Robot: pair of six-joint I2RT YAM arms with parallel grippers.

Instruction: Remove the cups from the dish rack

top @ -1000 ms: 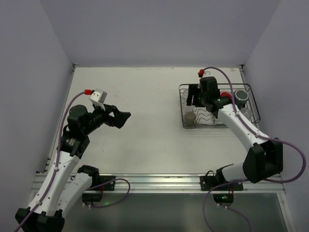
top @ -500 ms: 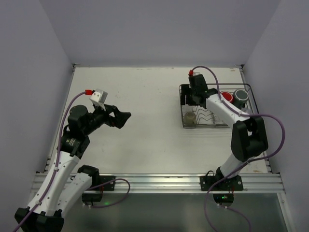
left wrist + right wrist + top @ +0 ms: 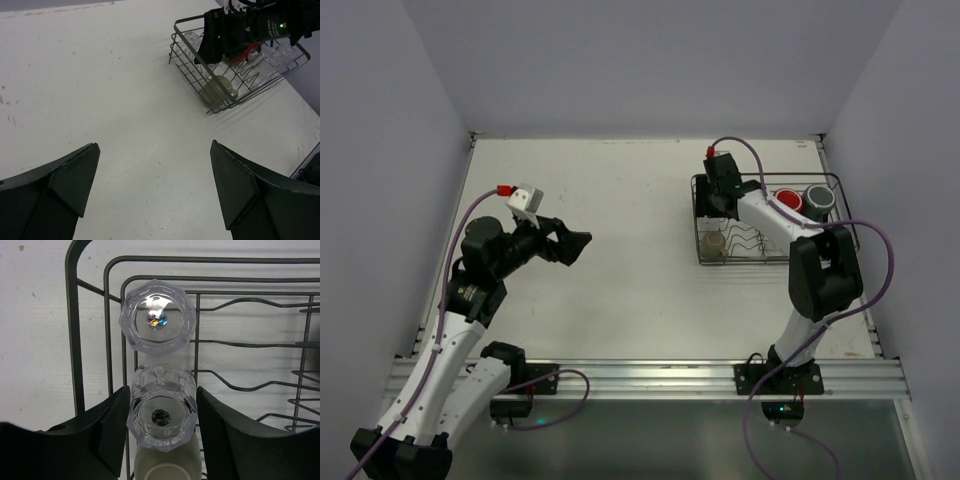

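Right gripper (image 3: pixel 162 396): spread astride a clear tumbler (image 3: pixel 161 417) in the dish rack (image 3: pixel 74 315).
I log its fingers (image 3: pixel 107 432) just beside the tumbler's walls; I cannot tell whether they touch. A second clear tumbler (image 3: pixel 157 317) stands just beyond it, and an olive-tan mug (image 3: pixel 216 90) just nearer. Red cup (image 3: pixel 788 199) and dark grey cup (image 3: pixel 819 198) sit along the rack's far side. Left gripper (image 3: pixel 152 145) is spread wide above the table (image 3: pixel 620 190), well apart.

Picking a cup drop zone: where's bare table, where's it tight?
Free: table between left gripper and dish rack; strip along the rack's near side. Crowded: rack's left end, right gripper straddling a clear tumbler, second tumbler and tan mug adjoining.
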